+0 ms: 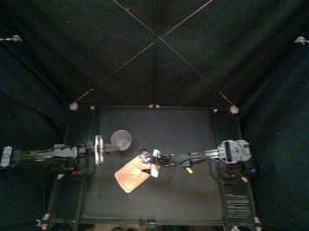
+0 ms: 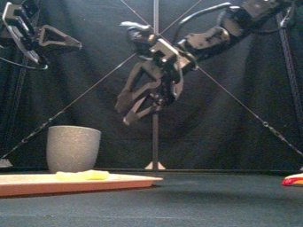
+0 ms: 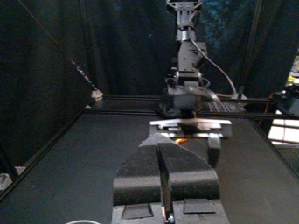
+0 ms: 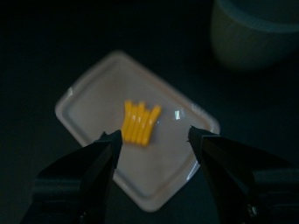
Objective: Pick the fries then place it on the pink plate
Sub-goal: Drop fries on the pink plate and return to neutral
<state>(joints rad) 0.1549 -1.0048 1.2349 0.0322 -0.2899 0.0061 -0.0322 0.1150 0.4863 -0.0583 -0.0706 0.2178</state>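
The right gripper [image 4: 155,138] hangs with its jaws spread wide and nothing between them. Straight beneath the gap lie the fries [image 4: 140,122], a small yellow bundle resting flat near the middle of the plate [image 4: 91,98]. The front view shows this gripper well above the plate, apart from both it and the fries, so nothing is in contact. Judged from this, the pick and the place are both done: the fries sit wholly on the plate, clear of its rim, and the grip is released. What is left looks to be only the arm's retreat, up and back toward its own side without brushing the plate. A low sweep across the plate could nudge the fries, though the height seen here makes that seem unlikely. Just beyond the plate, past the gripper's tips, stands the cup [image 4: 257,35], upright and apart from the plate, with no part in this task. Further off, toward the side the right arm comes from, a small red thing [image 2: 292,180] shows at the edge of the front view, too cut off to name. Farthest from the working tool, the left gripper [image 3: 165,147] rests on its own side of the table, its jaws pressed together on nothing and pointing across toward the plate.
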